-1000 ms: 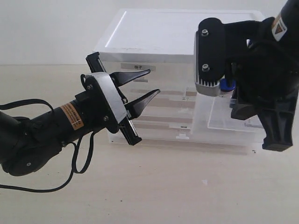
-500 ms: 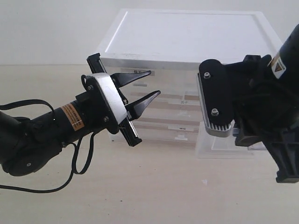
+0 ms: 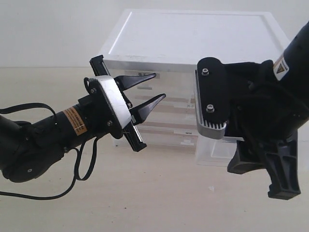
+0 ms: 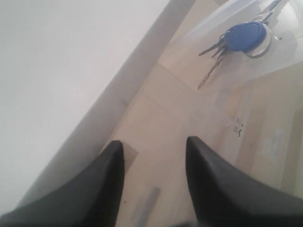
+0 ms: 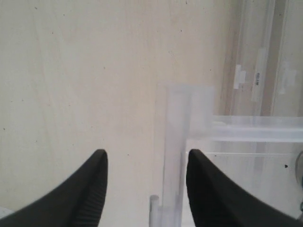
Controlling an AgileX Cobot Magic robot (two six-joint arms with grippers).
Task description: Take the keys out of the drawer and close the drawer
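Left gripper [image 3: 158, 85]: partly open and empty, nothing between the black fingers [image 4: 104, 189]. Held in the air in front of the left half of the cabinet [image 3: 193, 34], fingertips aimed toward the stacked drawer fronts. No visible contact with them.

Right gripper [image 5: 147, 152]: partly open, with nothing clamped. Positioned low at the right side of the cabinet, fingers pointing down toward the table [image 3: 159, 193], directly in front of the drawer [image 3: 211, 153].

Drawer: pulled out from the lower right of the cabinet, its translucent front standing well forward of the other drawer fronts. In the right wrist view, one front corner of its wall lying between the two fingertips, closer to one finger. Not gripped — contact with that finger not determinable.

Keys [image 4: 241, 39]: visible in the left wrist view, and just at the right edge of the right wrist view. Lying flat inside the open drawer, behind its translucent wall. Blue oval fob uppermost, silver key blades fanned out from beneath it. Well apart from the left fingertips and in neither grip. Hidden behind the right arm in the exterior view.
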